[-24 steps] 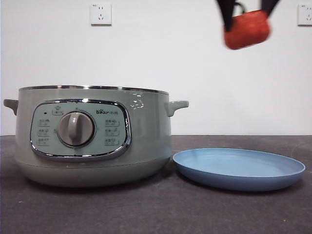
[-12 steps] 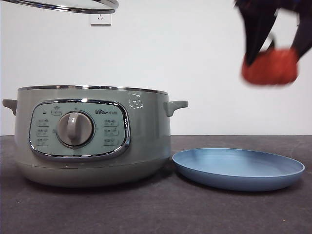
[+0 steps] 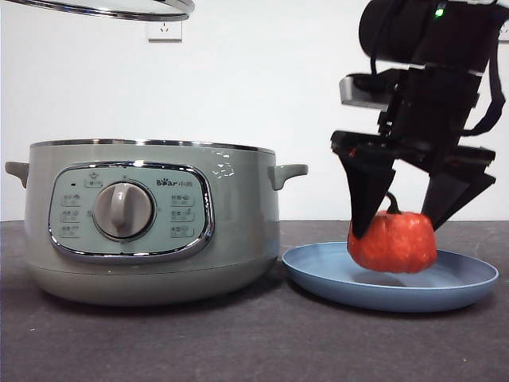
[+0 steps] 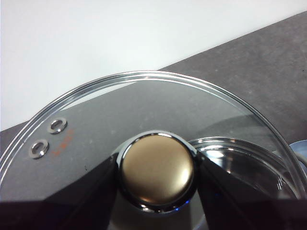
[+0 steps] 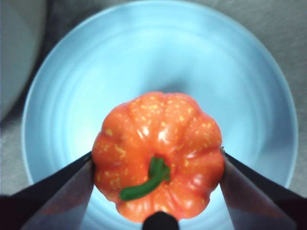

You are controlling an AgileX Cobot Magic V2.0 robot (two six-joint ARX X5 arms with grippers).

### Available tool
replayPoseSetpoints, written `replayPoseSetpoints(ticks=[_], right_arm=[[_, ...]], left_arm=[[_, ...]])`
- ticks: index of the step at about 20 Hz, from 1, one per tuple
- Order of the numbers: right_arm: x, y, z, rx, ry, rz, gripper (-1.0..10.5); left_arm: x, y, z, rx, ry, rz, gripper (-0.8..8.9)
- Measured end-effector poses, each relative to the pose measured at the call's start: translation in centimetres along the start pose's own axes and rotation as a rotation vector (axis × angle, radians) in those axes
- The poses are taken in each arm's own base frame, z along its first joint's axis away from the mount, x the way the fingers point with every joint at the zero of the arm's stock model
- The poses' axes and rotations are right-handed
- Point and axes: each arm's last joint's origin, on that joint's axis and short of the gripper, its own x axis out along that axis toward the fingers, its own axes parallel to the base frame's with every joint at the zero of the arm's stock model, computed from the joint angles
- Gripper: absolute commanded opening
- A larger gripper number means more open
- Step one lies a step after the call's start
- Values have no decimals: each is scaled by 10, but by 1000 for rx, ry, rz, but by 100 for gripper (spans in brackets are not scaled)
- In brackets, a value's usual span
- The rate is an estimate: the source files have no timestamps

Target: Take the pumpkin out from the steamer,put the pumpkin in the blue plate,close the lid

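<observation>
Lowered since before, the right hand [image 3: 404, 231] grips the pumpkin [image 3: 393, 240] just above the blue plate [image 3: 318, 274]; left hand [image 4: 156, 170] clamps the lid [image 4: 96, 115].

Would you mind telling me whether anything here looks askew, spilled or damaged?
Nothing stands out. The steamer sits level and open, the lid is held high by the left gripper, and the right gripper holds the pumpkin upright at the blue plate. No spills or damage are visible.

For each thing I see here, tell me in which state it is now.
steamer: open, no lid on it.
lid: held up in the air by the left gripper.
pumpkin: upright, low over the blue plate, between the right gripper jaws.
</observation>
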Motion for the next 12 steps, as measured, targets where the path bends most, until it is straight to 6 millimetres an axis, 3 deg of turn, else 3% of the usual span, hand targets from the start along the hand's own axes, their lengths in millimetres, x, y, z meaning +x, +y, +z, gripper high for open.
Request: replayPoseSetpoints(ticks=[3, 5, 12], right_arm=[[2, 0, 0, 1, 8, -1, 463], [2, 0, 0, 1, 9, -1, 555], [2, 0, 0, 6, 6, -1, 566]], left_arm=[[0, 0, 0, 0, 0, 0, -8], [0, 0, 0, 0, 0, 0, -8], [0, 0, -1, 2, 11, -1, -9]])
